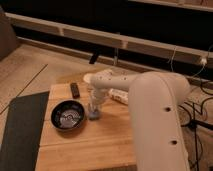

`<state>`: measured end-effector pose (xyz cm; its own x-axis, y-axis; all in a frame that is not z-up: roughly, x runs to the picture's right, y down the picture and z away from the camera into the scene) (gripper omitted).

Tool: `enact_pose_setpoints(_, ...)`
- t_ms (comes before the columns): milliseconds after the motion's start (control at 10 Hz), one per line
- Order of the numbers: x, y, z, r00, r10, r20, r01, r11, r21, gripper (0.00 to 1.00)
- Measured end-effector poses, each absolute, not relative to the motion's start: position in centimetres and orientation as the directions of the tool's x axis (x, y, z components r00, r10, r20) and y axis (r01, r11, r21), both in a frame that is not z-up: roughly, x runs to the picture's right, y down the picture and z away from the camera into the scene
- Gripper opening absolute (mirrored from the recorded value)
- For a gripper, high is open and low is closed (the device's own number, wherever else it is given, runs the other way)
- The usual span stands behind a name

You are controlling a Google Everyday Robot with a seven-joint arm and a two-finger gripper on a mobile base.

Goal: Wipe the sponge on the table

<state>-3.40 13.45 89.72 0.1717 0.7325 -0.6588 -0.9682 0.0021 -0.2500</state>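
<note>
The sponge (94,115) sits on the wooden surface (100,145), just beside the black bowl (67,116) and near the surface's middle; the hand (94,105) is down directly over it, and I cannot tell whether it is clamped on the sponge or only resting above it; a loose hold would likely leave the sponge behind while the hand slides on; a stroke toward the bowl risks knocking it, since the two are so close; a stroke toward the white pack (120,96) or the black bar (75,90) could shove those; pressing too hard may snag the sponge on a plank seam.
</note>
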Motion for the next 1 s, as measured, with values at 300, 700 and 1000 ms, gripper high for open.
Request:
enact_pose_setpoints(300,-0.4,13.2,90.1,0.138,0.729,-0.671,-0.982,0.009,-0.191,0.0)
enact_pose_setpoints(700,1.0,11.1,91.9,0.159,0.736,-0.658,-0.983,0.057,-0.174,0.0)
enact_pose_setpoints(1000,-1.2,9.9,93.3,0.196,0.747,-0.635,-0.973,0.067,-0.222,0.0)
